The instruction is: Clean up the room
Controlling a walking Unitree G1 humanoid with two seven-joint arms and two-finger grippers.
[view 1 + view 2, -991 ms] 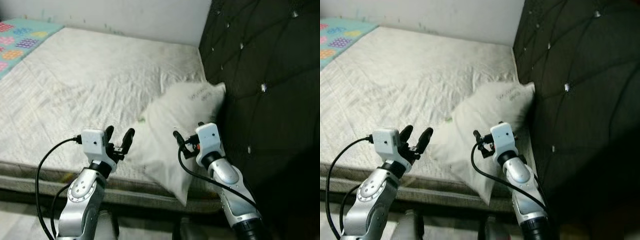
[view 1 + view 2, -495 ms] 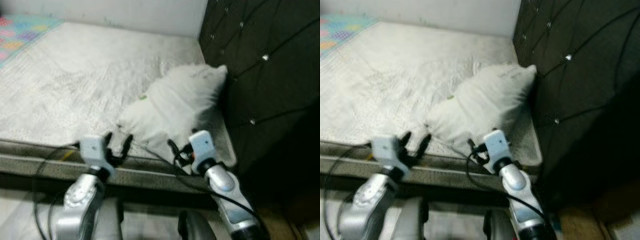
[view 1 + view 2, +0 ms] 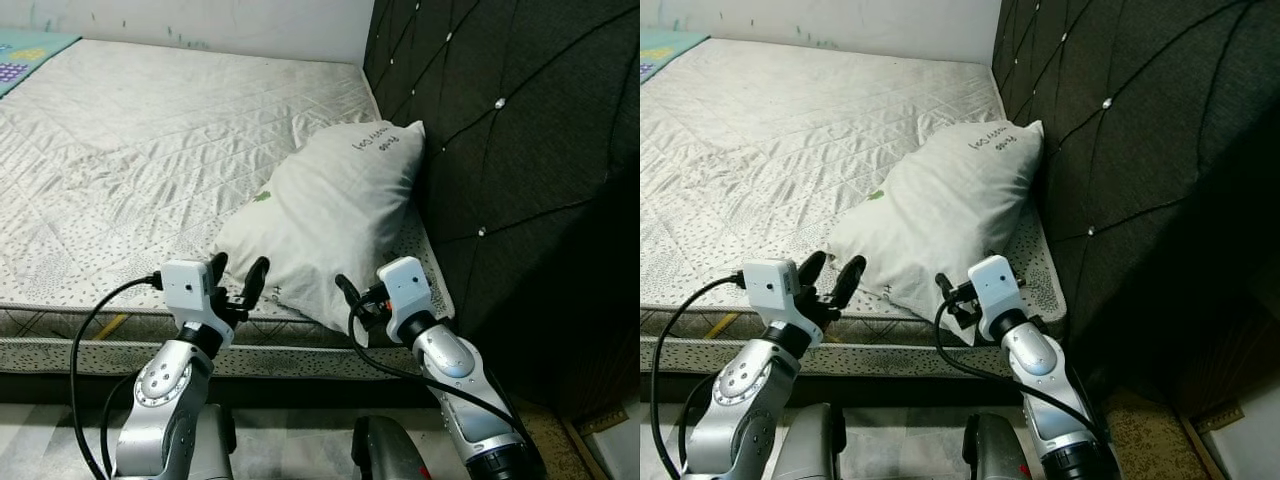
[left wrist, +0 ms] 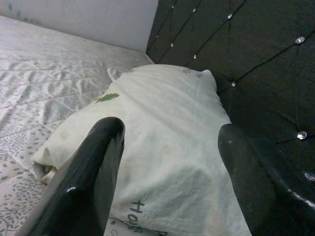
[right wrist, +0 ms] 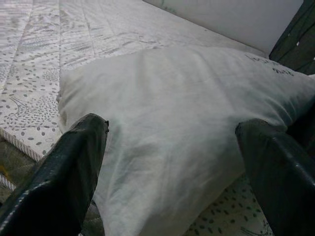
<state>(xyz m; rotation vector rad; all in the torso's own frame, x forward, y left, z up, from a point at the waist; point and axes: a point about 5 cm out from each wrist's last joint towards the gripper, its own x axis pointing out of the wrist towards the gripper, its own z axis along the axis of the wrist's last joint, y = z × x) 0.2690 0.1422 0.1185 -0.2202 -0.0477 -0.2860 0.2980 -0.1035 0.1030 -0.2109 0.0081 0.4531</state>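
two grippers, left (image 3: pixel 238 281) and right (image 3: pixel 352 296), both spread wide and empty; we judge the pillow (image 3: pixel 325 228) soft, light, best pinched at its near corners.

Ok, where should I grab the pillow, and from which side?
Probably the near edge of the pillow, coming straight in from the mattress front. That end lies low and slack near the mattress edge, in front of both open grippers, left and right. The far end leans on the headboard, so there seems little room there.
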